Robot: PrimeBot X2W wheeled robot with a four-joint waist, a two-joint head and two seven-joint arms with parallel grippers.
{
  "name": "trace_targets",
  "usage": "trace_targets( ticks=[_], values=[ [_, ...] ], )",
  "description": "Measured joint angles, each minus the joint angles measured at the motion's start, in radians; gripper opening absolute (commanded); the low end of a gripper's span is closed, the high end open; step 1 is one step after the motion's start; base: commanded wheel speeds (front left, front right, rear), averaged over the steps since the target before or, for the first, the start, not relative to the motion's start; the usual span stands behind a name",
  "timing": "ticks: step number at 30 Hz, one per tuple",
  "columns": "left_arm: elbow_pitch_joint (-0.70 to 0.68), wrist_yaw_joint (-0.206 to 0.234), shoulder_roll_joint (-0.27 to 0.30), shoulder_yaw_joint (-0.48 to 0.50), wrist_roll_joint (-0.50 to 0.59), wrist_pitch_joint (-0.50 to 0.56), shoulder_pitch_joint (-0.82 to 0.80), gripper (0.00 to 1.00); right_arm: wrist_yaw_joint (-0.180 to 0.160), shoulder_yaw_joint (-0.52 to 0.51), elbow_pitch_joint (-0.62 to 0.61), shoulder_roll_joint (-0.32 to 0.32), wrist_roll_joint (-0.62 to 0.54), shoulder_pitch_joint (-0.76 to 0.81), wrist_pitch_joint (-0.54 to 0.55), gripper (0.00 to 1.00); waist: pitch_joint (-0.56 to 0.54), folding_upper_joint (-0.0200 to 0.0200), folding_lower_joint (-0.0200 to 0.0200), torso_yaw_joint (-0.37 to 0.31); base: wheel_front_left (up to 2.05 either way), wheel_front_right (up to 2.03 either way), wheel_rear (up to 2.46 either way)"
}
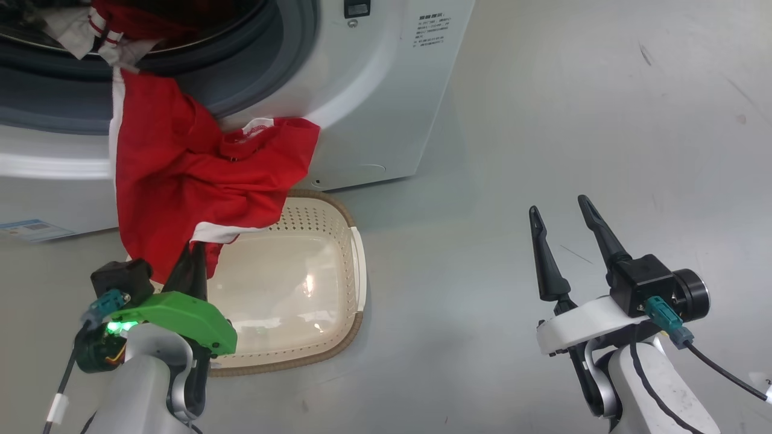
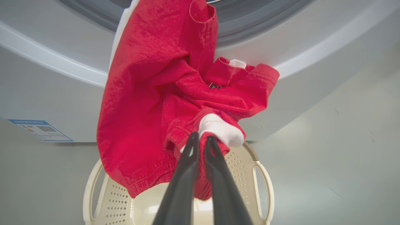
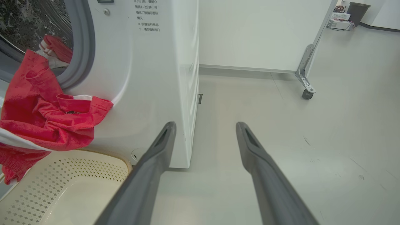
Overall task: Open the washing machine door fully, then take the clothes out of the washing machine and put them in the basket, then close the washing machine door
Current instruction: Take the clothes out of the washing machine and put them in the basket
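The white washing machine (image 1: 374, 90) stands open, its door out of view. A red garment with white trim (image 1: 193, 175) trails from the drum mouth down over the cream basket (image 1: 338, 241) on the floor. My left gripper (image 1: 194, 253) is shut on the garment's lower edge above the basket's near left part; the left wrist view shows the fingers (image 2: 200, 140) pinching red and white cloth (image 2: 150, 103) above the basket (image 2: 262, 187). More clothes (image 1: 114, 24) lie in the drum. My right gripper (image 1: 561, 214) hangs open over bare floor to the right, nothing between its fingers (image 3: 204, 126).
A blue sticker (image 1: 30, 229) sits low on the machine's front. Grey floor (image 1: 573, 120) spreads to the right of the machine. In the right wrist view a white wheeled partition (image 3: 265, 34) stands behind, with a caster (image 3: 307, 93) on the floor.
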Motion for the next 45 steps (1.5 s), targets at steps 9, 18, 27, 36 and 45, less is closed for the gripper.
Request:
trace_targets(
  ticks=[9,18,27,36,45],
  values=[
    [0.180,0.015,-0.001,0.039,-0.005,-0.002,-0.104,0.00,0.015,0.016,-0.001,0.007,0.000,-0.039,0.000,1.00,0.061,0.0000,0.0000,-0.051,0.00,0.00,0.00],
    [0.329,0.024,0.008,0.064,-0.016,-0.005,-0.186,0.00,0.016,0.015,0.006,0.016,0.002,-0.059,-0.004,1.00,0.106,0.0000,0.0000,-0.101,0.00,0.00,0.00],
    [0.461,0.024,0.011,0.084,-0.030,0.006,-0.230,1.00,0.016,0.007,0.022,0.018,0.002,-0.062,-0.009,1.00,0.120,0.0000,0.0001,-0.112,0.00,0.00,0.00],
    [0.495,0.003,0.010,0.076,-0.029,-0.085,-0.237,1.00,0.014,-0.009,0.035,0.019,0.002,-0.065,-0.015,1.00,0.108,0.0000,0.0001,-0.088,0.00,0.00,0.00],
    [0.479,-0.013,0.009,0.048,0.007,-0.164,-0.237,1.00,0.007,-0.021,0.054,0.011,0.002,-0.064,-0.018,1.00,0.073,0.0000,0.0001,-0.046,0.00,0.00,0.00]
  ],
)
